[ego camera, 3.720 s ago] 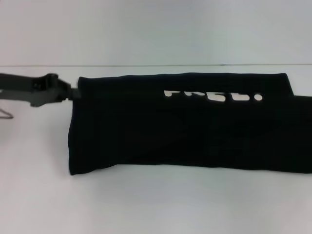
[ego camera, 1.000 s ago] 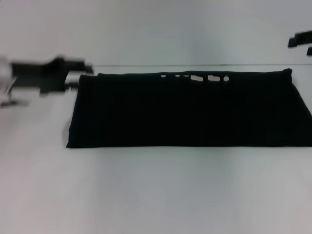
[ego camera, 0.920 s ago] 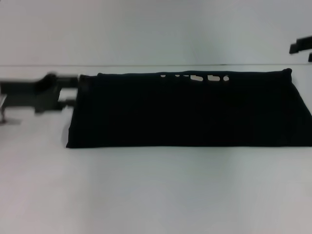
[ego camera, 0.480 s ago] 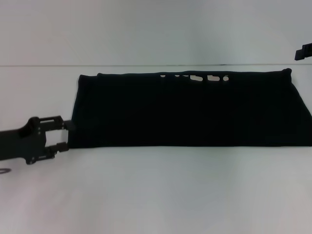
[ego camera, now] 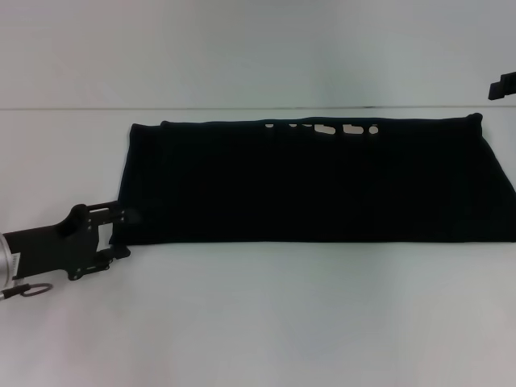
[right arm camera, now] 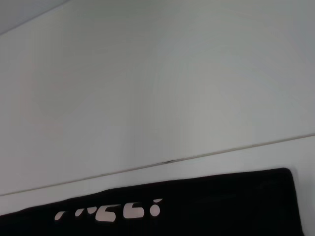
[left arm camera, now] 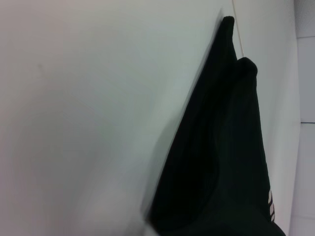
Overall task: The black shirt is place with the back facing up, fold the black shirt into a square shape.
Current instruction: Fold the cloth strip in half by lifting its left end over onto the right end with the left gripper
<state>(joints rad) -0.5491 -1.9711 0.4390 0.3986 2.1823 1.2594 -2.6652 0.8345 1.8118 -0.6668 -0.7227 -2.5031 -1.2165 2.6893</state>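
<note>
— Where is the plain black soft cloth shirt point(ego camera: 314, 181)?

— Spread flat on the white table top point(ego camera: 258, 322) as a long folded band, running from just beside the left gripper point(ego camera: 121, 234) across to the right edge of the head view. Thin slivers of chunky white lettering point(ego camera: 330, 128) peeking out along the far fold.

— And the left gripper?

— Low at the near left corner of the cloth. Black fingers point(ego camera: 121, 216) parted a little, one on either side of that corner's edge. Touching or just beside the fabric, but no cloth sits pinched between them. Small metal ring point(ego camera: 32, 289) hanging behind it, below the grey arm segment.

— Anything useful from the left wrist view?

— Folded layers of black fabric point(left arm camera: 221, 162) seen edge-on, two rounded fold ends pointing away from the claw, a trace of white print near one edge. Own fingers not shown there.

— The right gripper?

— Only a small black piece point(ego camera: 504, 84) high at the far right edge of the head view, well apart from the cloth and above its far right corner. Too little showing to tell how its fingers stand.

— Right wrist view?

— Far edge of the band point(right arm camera: 197, 206) below, with the white letters point(right arm camera: 113, 212) partly cut off by the fold.
</note>
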